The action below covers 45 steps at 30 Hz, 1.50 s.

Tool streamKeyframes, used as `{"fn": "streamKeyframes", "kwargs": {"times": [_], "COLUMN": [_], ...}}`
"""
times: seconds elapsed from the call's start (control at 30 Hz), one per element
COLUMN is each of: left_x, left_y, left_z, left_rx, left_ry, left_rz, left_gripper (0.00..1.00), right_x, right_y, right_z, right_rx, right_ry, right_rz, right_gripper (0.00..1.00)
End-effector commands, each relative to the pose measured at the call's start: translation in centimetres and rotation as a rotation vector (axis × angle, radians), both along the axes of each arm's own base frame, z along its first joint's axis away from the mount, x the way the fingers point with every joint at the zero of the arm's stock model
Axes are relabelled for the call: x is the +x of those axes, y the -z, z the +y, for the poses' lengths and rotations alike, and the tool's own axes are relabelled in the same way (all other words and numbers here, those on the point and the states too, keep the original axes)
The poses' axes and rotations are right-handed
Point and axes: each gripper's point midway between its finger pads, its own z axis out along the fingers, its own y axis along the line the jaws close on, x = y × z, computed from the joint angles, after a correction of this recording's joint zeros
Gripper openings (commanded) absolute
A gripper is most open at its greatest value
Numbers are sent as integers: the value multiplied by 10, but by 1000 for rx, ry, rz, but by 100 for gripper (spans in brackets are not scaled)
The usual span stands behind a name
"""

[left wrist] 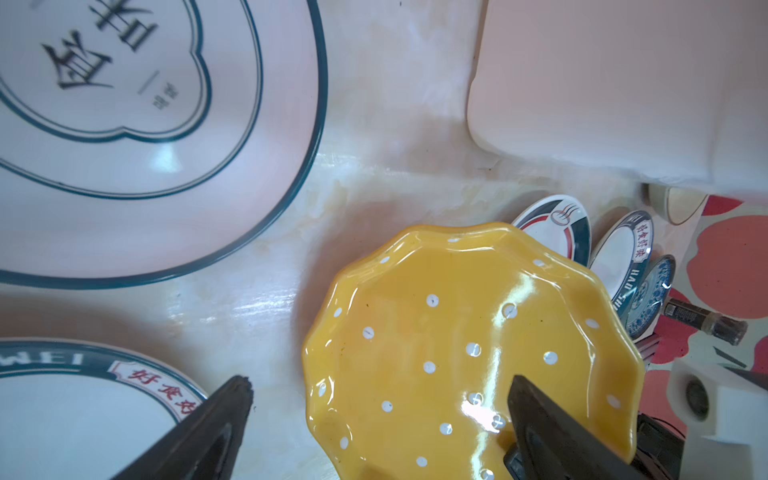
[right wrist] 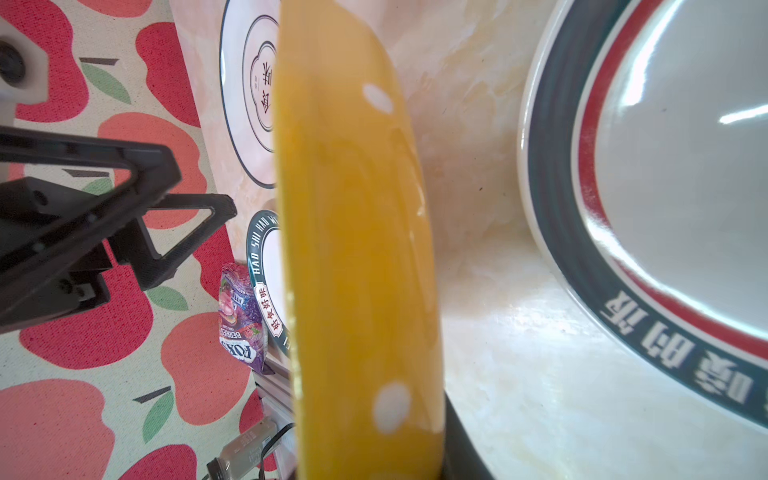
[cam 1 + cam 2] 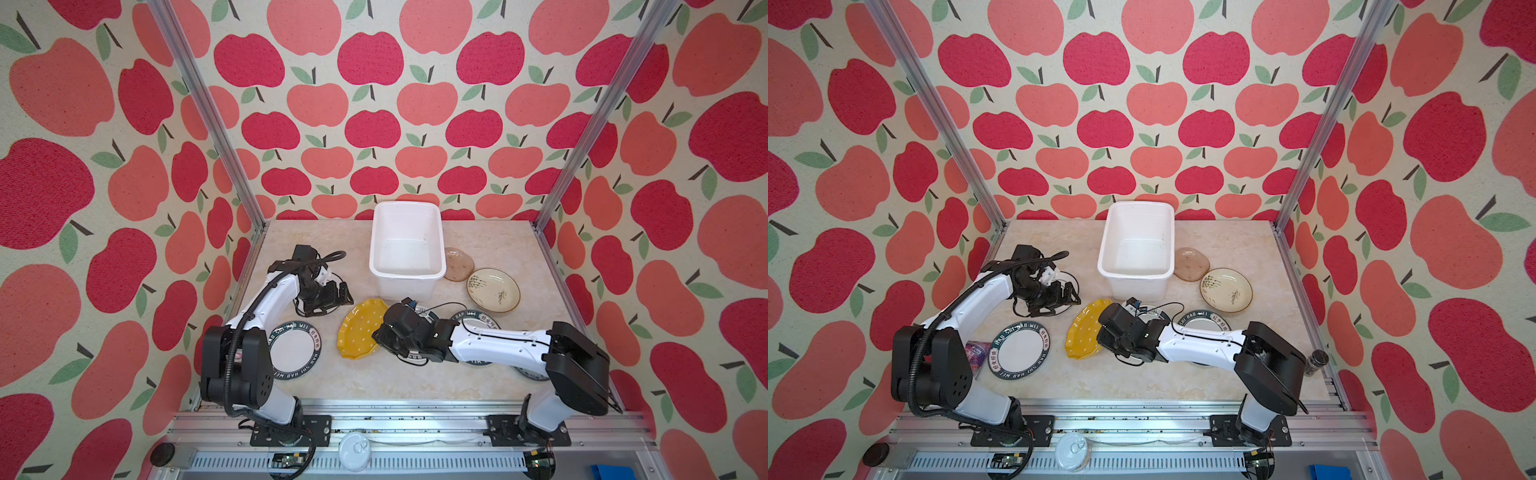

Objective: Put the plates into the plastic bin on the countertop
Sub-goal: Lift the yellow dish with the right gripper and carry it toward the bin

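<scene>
Beige marble-patterned countertop [image 3: 490, 245] carries the white plastic bin [image 3: 405, 284]. All visible plates lie outside the bin. A translucent brown plate [image 3: 458, 264] is just beside the bin's right wall, a cream plate [image 3: 493, 289] lies near it, and a dark-rimmed lettered plate [image 3: 295, 351] is well off the bin's front left. The yellow dotted plate [image 3: 357, 332] sits tilted just in front of the bin, its rim clamped by the right gripper [image 3: 377, 332]. The left gripper [image 3: 344, 296], left of the bin's front corner, has its jaws spread wide and holds nothing.

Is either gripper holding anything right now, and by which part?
The right gripper grips the yellow plate by its rim; the left gripper is open and empty.
</scene>
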Motion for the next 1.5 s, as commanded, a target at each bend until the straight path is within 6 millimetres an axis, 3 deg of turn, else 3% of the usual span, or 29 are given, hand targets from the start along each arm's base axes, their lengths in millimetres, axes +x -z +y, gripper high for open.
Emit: {"fn": "streamKeyframes", "kwargs": {"times": [0.0,0.23,0.47,0.7,0.83,1.07,1.23,1.47], "left_x": [12,25,28,29,30,37,42,60], "left_y": [-27,-57,-72,-90,-94,-105,-120,-126], "left_z": [8,20,56,75,74,51,34,9], "left_rx": [-44,-84,26,14,-8,-80,-129,-177], "left_ry": [-76,-183,-368,-497,-517,-452,-396,-371], "left_rz": [-88,-211,-268,-325,-335,-375,-432,-464], "left_gripper": [99,99,99,99,99,100,100,99], "right_x": [16,18,15,-5,-13,-21,1,70], "right_y": [-73,-85,-97,-115,-134,-182,-214,-232], "right_z": [5,-6,-7,-18,-40,-72,-92,-123], "right_rx": [144,164,210,226,207,242,268,271], "right_ry": [25,1,-117,-272,-320,-334,-227,9], "right_rz": [-117,-61,23,64,44,-15,-77,-168], "right_gripper": [4,1,1,1,0,0,0,0]}}
